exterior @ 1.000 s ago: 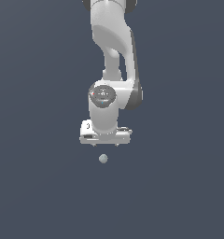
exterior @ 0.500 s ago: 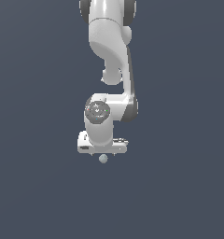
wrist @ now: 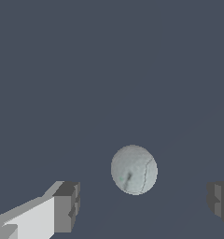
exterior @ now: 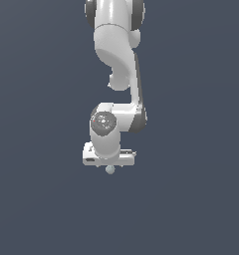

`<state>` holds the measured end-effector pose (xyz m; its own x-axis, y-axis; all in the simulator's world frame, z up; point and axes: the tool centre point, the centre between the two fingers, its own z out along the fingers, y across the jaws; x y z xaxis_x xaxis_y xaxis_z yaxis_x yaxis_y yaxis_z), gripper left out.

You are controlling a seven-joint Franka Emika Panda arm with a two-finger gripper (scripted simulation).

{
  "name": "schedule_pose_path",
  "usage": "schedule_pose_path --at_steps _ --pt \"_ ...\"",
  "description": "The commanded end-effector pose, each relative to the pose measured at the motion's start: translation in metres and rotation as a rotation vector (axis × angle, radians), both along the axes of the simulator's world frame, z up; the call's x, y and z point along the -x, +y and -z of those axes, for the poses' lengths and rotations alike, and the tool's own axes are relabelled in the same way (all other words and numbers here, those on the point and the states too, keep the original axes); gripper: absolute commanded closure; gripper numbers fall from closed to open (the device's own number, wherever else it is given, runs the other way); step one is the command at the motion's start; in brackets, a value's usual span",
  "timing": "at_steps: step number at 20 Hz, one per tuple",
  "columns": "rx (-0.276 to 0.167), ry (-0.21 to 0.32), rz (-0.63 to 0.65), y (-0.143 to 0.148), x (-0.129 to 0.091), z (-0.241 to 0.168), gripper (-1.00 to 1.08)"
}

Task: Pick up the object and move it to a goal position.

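— One thing has changed, and it matters to you: a second ago the gripper [wrist: 142, 205] hung well above the ball [wrist: 134, 169], and now it has come down until the ball sits just under the hand.

— So are you on it yet?

— Not yet, by my reading. From the wrist view the jaws stand wide apart, one finger [wrist: 67, 207] on each side of the ball, with clear gaps both ways. Nothing is clamped. You are bracketing it, not holding it.

— And from outside?

— In the exterior view the ball [exterior: 110, 170] peeps out right below the gripper [exterior: 109, 164], roughly centred under it, resting on the dark floor [exterior: 42, 209]. The arm [exterior: 116, 60] reaches down from above.

— Anything in your way?

— Nothing you can see. The floor around is plain and bare of other things, and no goal marker shows in either view, so you cannot tell where the ball must go.

— Next, then?

— Probably close gently once the fingers are low enough. A smooth little ball may squirt out if the pads meet it off centre, so keep it centred.
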<state>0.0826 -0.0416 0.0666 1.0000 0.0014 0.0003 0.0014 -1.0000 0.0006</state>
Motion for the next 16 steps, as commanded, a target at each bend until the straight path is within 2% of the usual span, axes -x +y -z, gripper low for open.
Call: schedule_pose_path --at_steps 1,7,13,14,16 --pt "0.000 0.001 0.000 0.000 0.000 0.009 -0.92" --pt "0.000 0.001 0.000 0.000 0.001 0.040 -0.92" --pt "-0.001 0.000 0.000 0.000 -0.001 0.045 -0.92" --pt "-0.001 0.000 0.000 0.000 -0.001 0.045 1.08" --pt "-0.001 0.000 0.000 0.000 -0.001 0.045 1.08"
